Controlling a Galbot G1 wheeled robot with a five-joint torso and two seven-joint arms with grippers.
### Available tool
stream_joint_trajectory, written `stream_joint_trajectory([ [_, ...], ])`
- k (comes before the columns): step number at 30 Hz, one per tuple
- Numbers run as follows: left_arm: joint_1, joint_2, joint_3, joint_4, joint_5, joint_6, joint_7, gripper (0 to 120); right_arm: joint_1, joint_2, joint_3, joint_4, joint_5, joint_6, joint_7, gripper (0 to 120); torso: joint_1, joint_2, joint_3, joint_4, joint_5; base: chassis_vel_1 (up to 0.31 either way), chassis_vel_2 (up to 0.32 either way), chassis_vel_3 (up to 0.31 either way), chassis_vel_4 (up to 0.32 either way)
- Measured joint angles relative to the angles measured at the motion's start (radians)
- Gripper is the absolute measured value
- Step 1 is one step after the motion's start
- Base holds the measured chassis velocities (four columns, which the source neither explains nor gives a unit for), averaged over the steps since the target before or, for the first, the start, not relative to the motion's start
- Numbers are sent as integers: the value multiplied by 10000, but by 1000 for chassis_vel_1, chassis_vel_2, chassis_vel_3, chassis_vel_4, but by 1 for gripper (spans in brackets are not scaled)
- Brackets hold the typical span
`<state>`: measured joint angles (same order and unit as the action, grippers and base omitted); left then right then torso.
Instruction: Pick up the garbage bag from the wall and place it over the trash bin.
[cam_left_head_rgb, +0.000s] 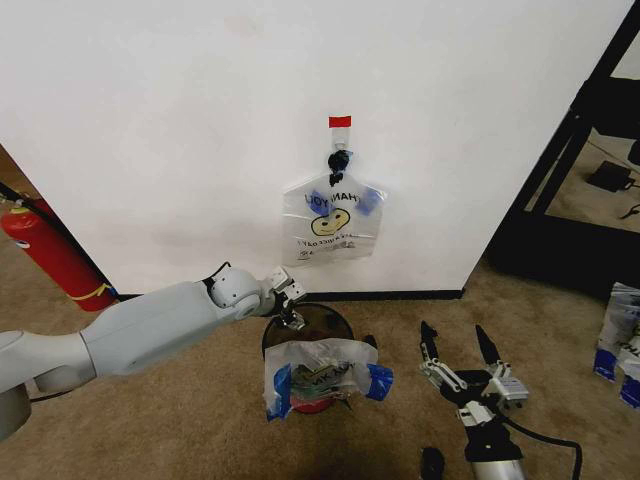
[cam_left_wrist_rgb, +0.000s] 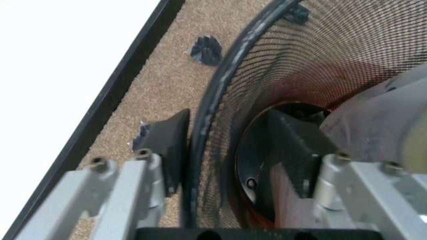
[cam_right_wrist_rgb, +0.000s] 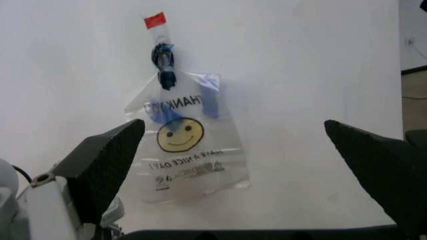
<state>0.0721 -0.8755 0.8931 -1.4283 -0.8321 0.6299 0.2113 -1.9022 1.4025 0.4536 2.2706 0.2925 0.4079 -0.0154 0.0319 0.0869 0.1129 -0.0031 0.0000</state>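
Jaws of the left gripper (cam_left_wrist_rgb: 220, 165) parted astride the trash bin (cam_left_wrist_rgb: 267, 65) rim, one finger inside, one outside.

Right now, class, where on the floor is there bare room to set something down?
Bare carpet lies between the bin and right claw, and between the fire extinguisher and bin. It is crowded at the bin: left claw straddles its rim, a bag draped over.

We think this is a test room, like a lab. We see a bare white wall (cam_left_head_rgb: 180, 130), brown carpet (cam_left_head_rgb: 180, 420), a red fire extinguisher (cam_left_head_rgb: 50, 255) in the corner, a black metal rack (cam_left_head_rgb: 585, 150), and a cable (cam_left_head_rgb: 545, 435) on the floor.
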Motion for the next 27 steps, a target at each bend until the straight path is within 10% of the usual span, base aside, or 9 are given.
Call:
stream_joint_trajectory([
  [10,96,233,-152,-133,-389,309,-560,9,1,-12,-168,-62,-105,-118,-49,100,0,0,0,1,-1,0,0,0,0],
  [27,1362,1489,-2236,-1972,-3620,977,-3449,4,179,-158,-251,105,253,-1165,947,100,0,0,0,0,1,0,0,0,0],
])
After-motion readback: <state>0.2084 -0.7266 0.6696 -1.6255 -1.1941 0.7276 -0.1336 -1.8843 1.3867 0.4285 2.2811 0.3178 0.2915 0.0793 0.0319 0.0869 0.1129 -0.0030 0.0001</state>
